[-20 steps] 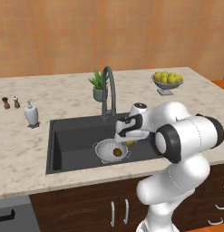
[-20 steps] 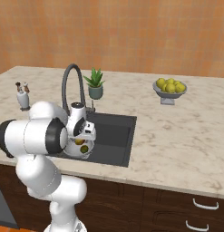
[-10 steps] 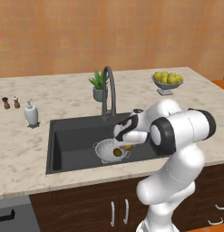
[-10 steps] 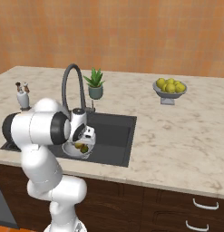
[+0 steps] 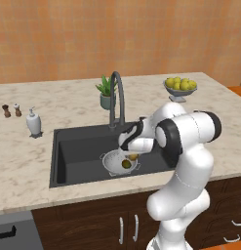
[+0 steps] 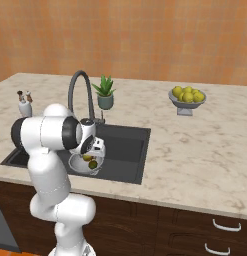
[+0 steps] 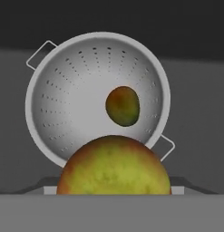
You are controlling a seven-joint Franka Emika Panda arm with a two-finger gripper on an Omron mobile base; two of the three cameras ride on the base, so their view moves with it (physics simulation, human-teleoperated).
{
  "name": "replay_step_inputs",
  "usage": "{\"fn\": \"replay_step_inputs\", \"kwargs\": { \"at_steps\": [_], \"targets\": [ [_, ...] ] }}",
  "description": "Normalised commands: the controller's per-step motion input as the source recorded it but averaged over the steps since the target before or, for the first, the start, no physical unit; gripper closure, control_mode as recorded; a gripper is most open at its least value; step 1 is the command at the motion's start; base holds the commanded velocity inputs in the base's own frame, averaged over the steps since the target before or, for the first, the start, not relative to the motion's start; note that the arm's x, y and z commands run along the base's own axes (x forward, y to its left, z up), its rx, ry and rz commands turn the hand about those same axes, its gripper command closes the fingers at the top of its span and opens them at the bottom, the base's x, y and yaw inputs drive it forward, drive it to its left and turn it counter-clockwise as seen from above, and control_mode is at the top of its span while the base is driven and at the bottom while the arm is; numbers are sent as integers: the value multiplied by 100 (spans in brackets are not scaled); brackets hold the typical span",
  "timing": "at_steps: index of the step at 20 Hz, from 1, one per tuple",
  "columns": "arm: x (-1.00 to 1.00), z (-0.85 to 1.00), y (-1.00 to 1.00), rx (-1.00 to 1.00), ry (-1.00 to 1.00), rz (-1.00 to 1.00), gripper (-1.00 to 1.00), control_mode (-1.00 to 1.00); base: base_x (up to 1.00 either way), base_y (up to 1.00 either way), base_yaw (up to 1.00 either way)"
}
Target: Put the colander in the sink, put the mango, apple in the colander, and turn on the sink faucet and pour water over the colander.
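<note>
The colander (image 5: 117,162) stands on the floor of the sink (image 5: 78,151), near its front wall. The mango (image 7: 123,106) lies inside the colander, on the bottom of the bowl. The hand (image 5: 130,152) hangs low over the colander and holds the apple (image 7: 114,166) between its fingers, just above the rim of the bowl. The faucet (image 5: 117,100) stands behind the sink, its spout arched over the basin. On the bench (image 5: 24,161), to the right, a bowl of fruit (image 5: 180,87) stands well apart.
</note>
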Motion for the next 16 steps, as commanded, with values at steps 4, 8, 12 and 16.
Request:
{"fn": "replay_step_inputs", "kwargs": {
  "at_steps": [4,8,12,16],
  "targets": [
    [39,-5,0,0,0,0,100,-100,0,0,0],
    [21,-13,1,0,0,0,100,-100,0,0,0],
    [18,-25,9,0,0,0,100,-100,0,0,0],
    [16,-32,11,0,0,0,100,-100,0,0,0]
  ]
}}
